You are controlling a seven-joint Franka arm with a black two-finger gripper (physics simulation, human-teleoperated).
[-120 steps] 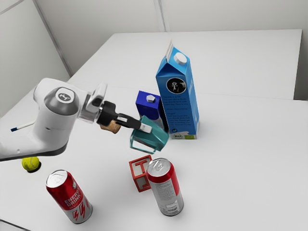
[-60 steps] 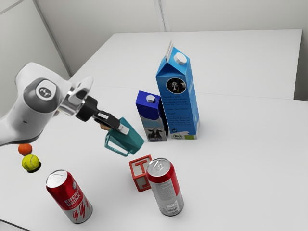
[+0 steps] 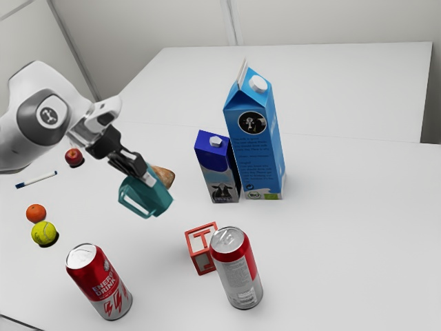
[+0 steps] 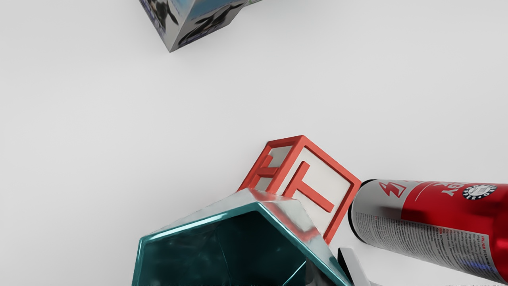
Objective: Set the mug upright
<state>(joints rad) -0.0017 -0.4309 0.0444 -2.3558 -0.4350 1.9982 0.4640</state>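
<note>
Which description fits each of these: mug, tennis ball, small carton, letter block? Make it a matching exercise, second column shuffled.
1. Mug
2. Tennis ball
3. Small carton
4. Letter block

A. Upright beside the taller carton
B. Tilted, held by the hand
C. Red and whitish
D. Next to the orange fruit

Pairs: 1-B, 2-D, 3-A, 4-C

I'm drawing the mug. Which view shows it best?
The exterior view, because nearly the whole mug shows, handle too. The wrist view looks into its open top, but the picture's edge cuts it off.
</note>
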